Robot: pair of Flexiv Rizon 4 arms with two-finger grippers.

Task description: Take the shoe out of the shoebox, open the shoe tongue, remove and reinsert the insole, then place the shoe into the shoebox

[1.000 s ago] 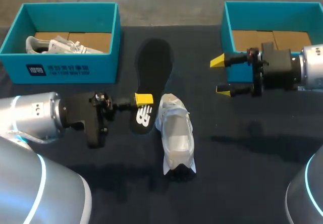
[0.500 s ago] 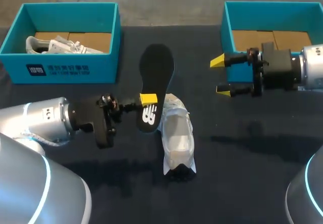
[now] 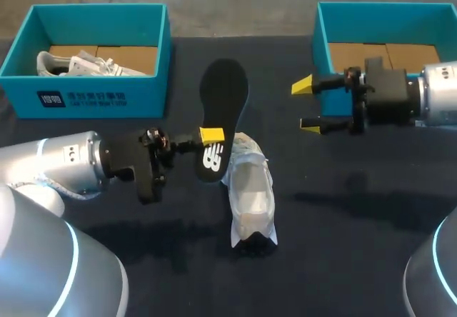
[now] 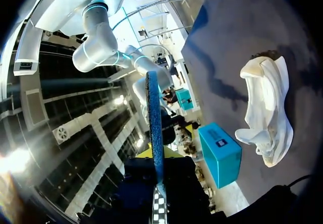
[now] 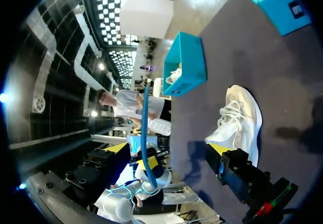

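Left shoebox [image 3: 93,97], far left, holds a second white shoe [image 3: 78,63]; right shoebox [image 3: 323,31] sits far right. White shoe [image 3: 250,188] lies mid-table [image 3: 357,245]. Black insole [image 3: 223,106] is raised just left of it, its near end pinched by left gripper [image 3: 211,136]. Right gripper [image 3: 307,104] is spread wide and holds nothing.

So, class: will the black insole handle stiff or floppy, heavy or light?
Probably fairly stiff: held by its heel in the left gripper, the insole juts out straight. Likely light: edge-on it looks thin.
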